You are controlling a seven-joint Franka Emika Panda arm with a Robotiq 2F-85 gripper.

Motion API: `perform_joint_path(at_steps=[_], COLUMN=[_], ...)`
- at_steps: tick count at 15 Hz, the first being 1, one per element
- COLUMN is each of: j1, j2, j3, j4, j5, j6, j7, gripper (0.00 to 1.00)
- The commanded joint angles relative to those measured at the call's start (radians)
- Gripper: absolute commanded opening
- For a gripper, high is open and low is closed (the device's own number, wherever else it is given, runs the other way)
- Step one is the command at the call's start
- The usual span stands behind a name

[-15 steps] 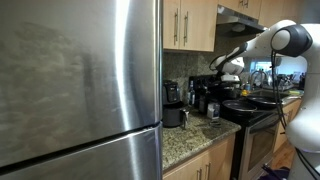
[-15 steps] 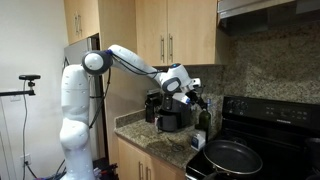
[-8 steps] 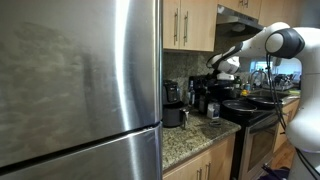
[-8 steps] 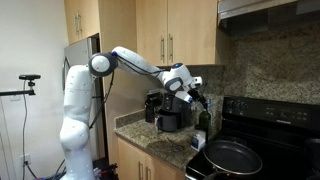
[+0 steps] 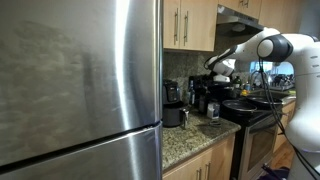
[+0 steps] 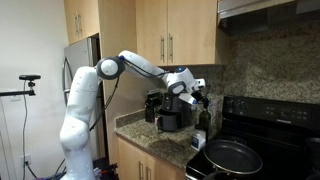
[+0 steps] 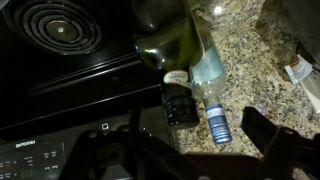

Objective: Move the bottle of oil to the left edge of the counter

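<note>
The bottle of oil [image 7: 203,72] stood upright on the counter [image 7: 252,55], neck pointing up at the gripper [image 7: 176,146], whose jaws gaped wide, seemingly clear of it.

The bottle of oil [image 7: 203,62] stands on the counter [image 7: 255,75], just beside the stove top [image 7: 70,80].

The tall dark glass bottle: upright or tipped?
Upright: in an exterior view the tall dark glass bottle stands neck-up on the speckled granite counter.
</note>
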Motion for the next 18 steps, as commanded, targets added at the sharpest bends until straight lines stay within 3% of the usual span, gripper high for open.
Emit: perform_joint_path(at_steps=[1, 3, 4, 8, 9, 10, 18], j1=[-0.012, 0.015, 0.002, 0.002, -0.009, -0.011, -0.018], j2=[0.088, 0.112, 0.075, 0.106, 0.107, 0.109, 0.080], j3=[0.004, -0.038, -0.011, -0.027, -0.013, -0.008, 0.021], j4=[0.093, 0.101, 0.067, 0.088, 0.092, 0.092, 0.069], j5=[0.022, -0.024, -0.001, -0.015, 0.002, 0.007, 0.028], j6=[0.050, 0.082, 0.053, 0.055, 0.034, 0.023, 0.002], j7=[-0.010, 0.064, 0.021, 0.056, 0.041, 0.036, -0.009], gripper=[1.00, 1.00, 1.00, 1.00, 0.75, 0.74, 0.10])
